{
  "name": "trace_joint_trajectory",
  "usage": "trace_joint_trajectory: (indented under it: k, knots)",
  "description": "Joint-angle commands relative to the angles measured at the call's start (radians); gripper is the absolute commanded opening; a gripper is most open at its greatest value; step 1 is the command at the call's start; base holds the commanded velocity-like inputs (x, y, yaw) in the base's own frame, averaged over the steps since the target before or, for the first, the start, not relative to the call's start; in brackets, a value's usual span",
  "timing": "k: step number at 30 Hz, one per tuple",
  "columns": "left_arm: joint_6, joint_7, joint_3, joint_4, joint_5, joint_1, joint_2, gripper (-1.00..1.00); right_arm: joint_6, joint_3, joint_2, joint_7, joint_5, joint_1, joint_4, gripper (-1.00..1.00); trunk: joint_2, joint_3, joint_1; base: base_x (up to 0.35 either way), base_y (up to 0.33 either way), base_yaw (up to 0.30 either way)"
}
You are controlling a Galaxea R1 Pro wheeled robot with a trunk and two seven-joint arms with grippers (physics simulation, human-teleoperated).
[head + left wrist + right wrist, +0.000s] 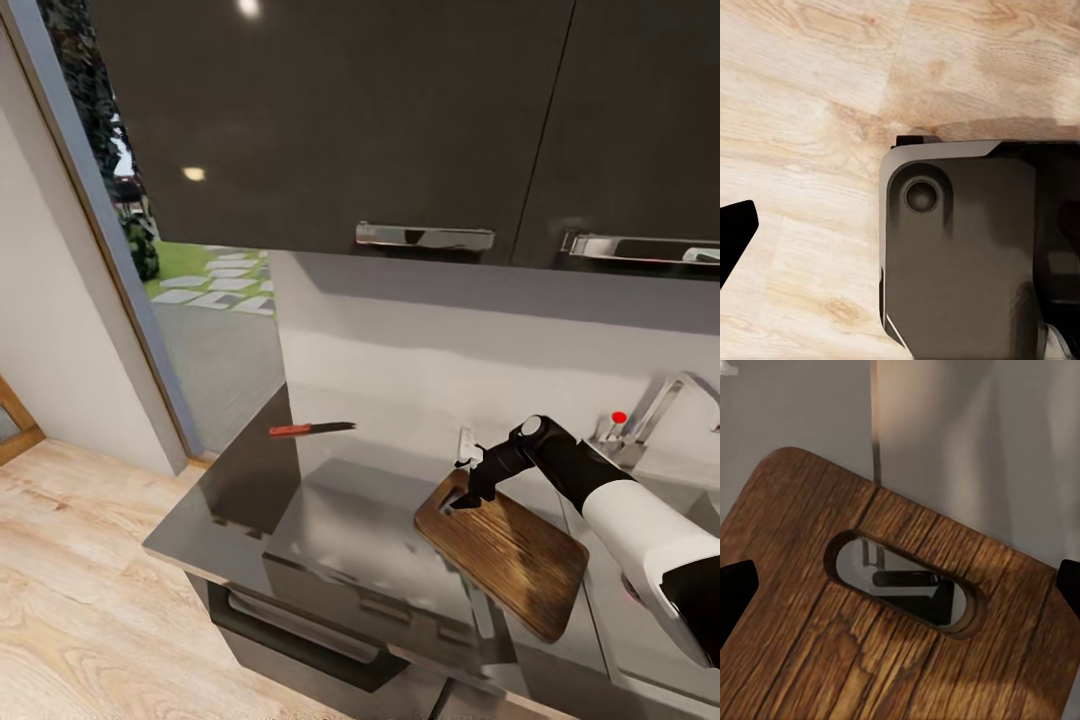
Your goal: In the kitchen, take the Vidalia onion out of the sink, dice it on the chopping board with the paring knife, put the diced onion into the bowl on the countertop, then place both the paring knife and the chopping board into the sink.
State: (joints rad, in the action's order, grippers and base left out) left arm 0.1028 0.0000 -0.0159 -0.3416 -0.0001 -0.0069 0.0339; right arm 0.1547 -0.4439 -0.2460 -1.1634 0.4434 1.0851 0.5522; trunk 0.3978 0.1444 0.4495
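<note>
I have the right gripper (468,492) hovering over the handle end of the chopping board (510,548), which lies flat on the grey surface (340,520) just beside the sink (690,500). In the right wrist view the two dark fingertips (736,592) stand wide apart at either edge, so that gripper is released and holds nothing. The board (832,645) looks to me like a stiff slab of dark-grained wood with rounded corners and an oval slot cut through near the end; I judge it rigid, fairly heavy for one arm, and not fragile. Lying flush on a glossy top it gives no edge to get under, so I would take it at the slot end or slide it toward the surface's lip to pinch the rim. The wood grain should give fair friction against the pads.

The paring knife (310,429) rests well apart from the board, near the back wall toward the left end of the surface: slim, light, dark blade, reddish handle, best taken by the handle.

The left wrist view looks down on wooden floor and the robot's base; one dark fingertip (735,236) shows, and I cannot tell whether that gripper is open or closed
</note>
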Motion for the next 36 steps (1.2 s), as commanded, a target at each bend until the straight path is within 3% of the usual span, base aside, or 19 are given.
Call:
trace_joint_trajectory:
  k: [1,20,36]
  knots:
    - [0.003,0.0,-0.002,0.0,0.0,-0.001,0.0,1.0,0.01,-0.004,-0.001,-0.002,-0.002,0.001,0.002,1.0,0.002,0.004,0.001,0.0,0.0,0.0]
    - [0.003,0.0,-0.001,0.001,0.001,-0.001,0.0,1.0,0.008,0.0,-0.007,-0.002,0.0,0.001,0.004,1.0,0.002,0.034,0.001,0.036,-0.018,0.0]
    - [0.003,0.0,-0.001,0.001,0.002,-0.001,-0.001,1.0,0.02,0.028,-0.026,-0.052,0.0,0.001,0.104,1.0,0.002,0.037,0.001,0.018,0.0,0.0]
